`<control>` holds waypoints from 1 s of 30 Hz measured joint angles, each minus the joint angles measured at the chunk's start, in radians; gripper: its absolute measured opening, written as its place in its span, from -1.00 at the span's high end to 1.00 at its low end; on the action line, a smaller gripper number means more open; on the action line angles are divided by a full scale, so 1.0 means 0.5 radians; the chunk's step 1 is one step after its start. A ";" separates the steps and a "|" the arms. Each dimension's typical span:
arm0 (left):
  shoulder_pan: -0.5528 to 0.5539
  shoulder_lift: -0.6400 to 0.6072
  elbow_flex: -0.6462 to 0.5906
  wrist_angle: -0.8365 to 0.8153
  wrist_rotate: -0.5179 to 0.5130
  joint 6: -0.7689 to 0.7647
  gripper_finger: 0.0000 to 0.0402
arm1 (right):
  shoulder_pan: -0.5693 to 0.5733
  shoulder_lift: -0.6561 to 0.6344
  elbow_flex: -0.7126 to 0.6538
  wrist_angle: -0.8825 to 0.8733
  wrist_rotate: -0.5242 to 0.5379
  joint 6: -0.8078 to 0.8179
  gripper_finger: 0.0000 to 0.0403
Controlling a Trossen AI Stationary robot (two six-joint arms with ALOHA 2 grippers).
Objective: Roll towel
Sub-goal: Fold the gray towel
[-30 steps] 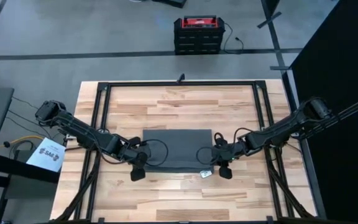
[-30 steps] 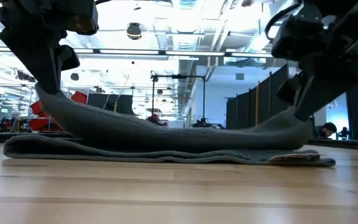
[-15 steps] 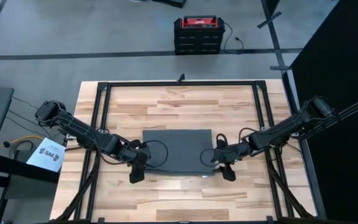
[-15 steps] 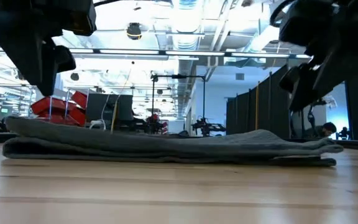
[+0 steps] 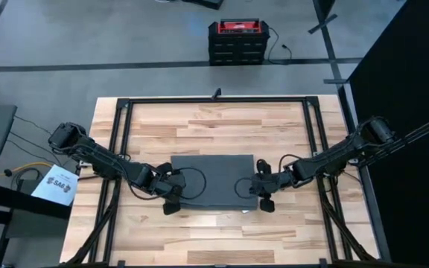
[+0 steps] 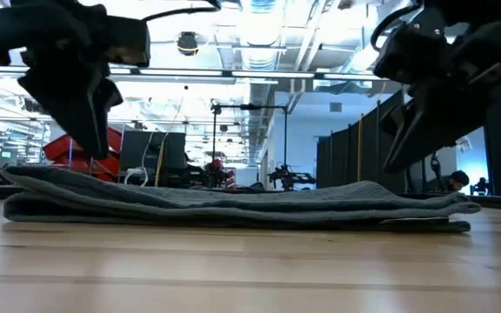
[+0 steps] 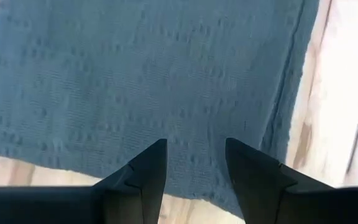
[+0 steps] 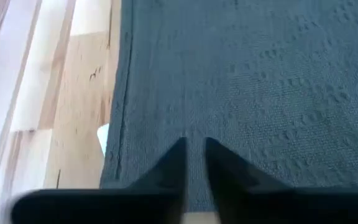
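Plain dark grey soft cloth towel was found folded flat at centre of pale wooden plank counter; corners raised a second earlier had been let fall, fold judged done, rolling not yet started. Left gripper was held low over near-left corner, jaws parted, empty. Right gripper was poised over near-right corner, jaws almost closed, nothing gripped.

The towel is a soft matt cloth with a bumpy woven texture and stitched hems. The table is light wood planks, smooth with a slight sheen. Left gripper fingers look like matt dark plastic.
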 joint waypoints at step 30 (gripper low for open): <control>0.167 -0.040 0.000 0.017 -0.407 0.024 0.25 | -0.885 0.305 0.002 0.087 0.100 -0.410 1.00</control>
